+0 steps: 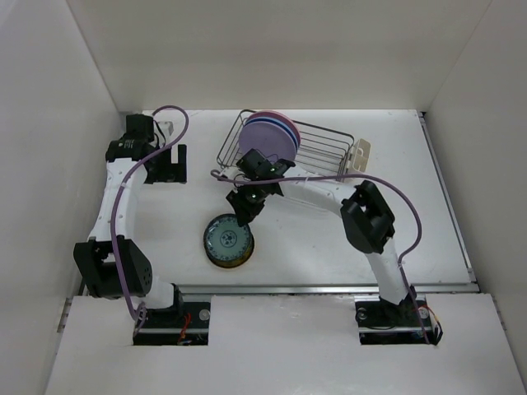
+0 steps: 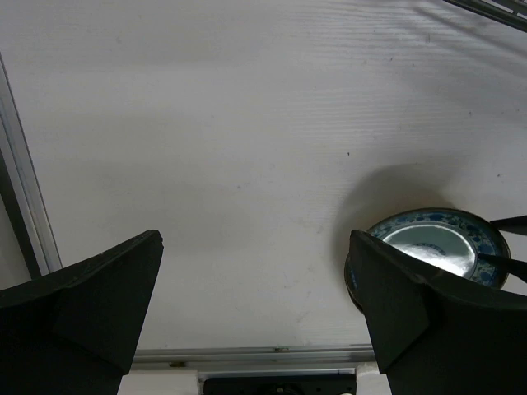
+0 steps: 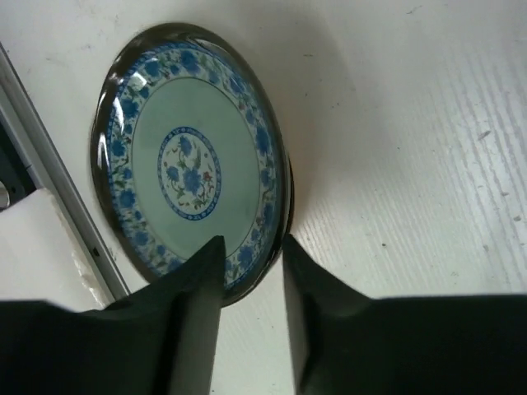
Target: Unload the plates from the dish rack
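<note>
A small teal plate with blue flowers lies flat on the table, on top of a yellow one whose edge shows beneath it. My right gripper reaches down at its far rim. In the right wrist view the teal plate has its rim between the slightly parted jaws of the right gripper, one finger over the plate and one outside it. The dish rack stands at the back, holding a lavender plate upright with a pink rim behind it. My left gripper hangs open and empty at the back left.
A cream utensil cup is clipped to the rack's right end. A metal rail runs along the table's near edge. White walls enclose the table on three sides. In the left wrist view the left gripper is over bare table, the teal plate to its right.
</note>
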Robot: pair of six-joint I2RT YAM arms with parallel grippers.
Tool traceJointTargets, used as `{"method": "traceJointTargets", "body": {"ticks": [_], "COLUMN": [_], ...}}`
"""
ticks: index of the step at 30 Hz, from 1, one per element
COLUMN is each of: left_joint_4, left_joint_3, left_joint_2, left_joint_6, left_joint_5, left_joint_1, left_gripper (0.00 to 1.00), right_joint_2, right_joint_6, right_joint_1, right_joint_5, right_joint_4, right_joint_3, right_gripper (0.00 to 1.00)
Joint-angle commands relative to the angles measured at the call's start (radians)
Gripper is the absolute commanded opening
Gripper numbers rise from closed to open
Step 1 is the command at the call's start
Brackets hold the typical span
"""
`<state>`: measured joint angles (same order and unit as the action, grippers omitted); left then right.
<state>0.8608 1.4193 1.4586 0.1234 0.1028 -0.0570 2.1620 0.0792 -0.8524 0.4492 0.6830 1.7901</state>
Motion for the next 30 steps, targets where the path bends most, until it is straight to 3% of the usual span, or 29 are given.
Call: {"method": "traceJointTargets", "body": {"ticks": [1,5,11,17,22,30], "left_joint_4": [-0.002,-0.013,-0.013,-0.013,-0.013,-0.013], "left_joint_3": [-0.023,-0.033,-0.051,-0.080,-0.080,-0.062], "left_joint_2": [-0.055,-0.064,-0.064,-0.064,-0.046,-0.024], "left_joint_6": [0.012,0.012,0.024,0.033,0.033,0.033], "left_joint_5": [-0.005,-0.005,0.055,0.100,0.089,0.069], "left_joint_1": [-0.003,-0.003,-0.003,-0.003,-0.003,-0.003], "left_gripper": [0.96,0.96,0.96,0.96,0.96,0.96], "right_joint_2": [-0.019,-0.033,-0.163,-0.313,-0.250,-0.110], "right_joint_6": [-0.006,-0.006,-0.036,-0.166,-0.197,-0.208], "right_joint_1": [-0.007,-0.028,-0.010,0.137,0.234,0.294], "right_joint_5": [0.055,0.016,-0.174,-0.351,-0.602,-0.698], "right_joint_4": [0.000,0.000,-0.078,-0.226,-0.223,-0.189], "right_joint_3": [0.067,0.078,0.063,0.040,0.144,0.273], "right_gripper": [0.42,0.62,0.70,0.70,0.51,0.40]}}
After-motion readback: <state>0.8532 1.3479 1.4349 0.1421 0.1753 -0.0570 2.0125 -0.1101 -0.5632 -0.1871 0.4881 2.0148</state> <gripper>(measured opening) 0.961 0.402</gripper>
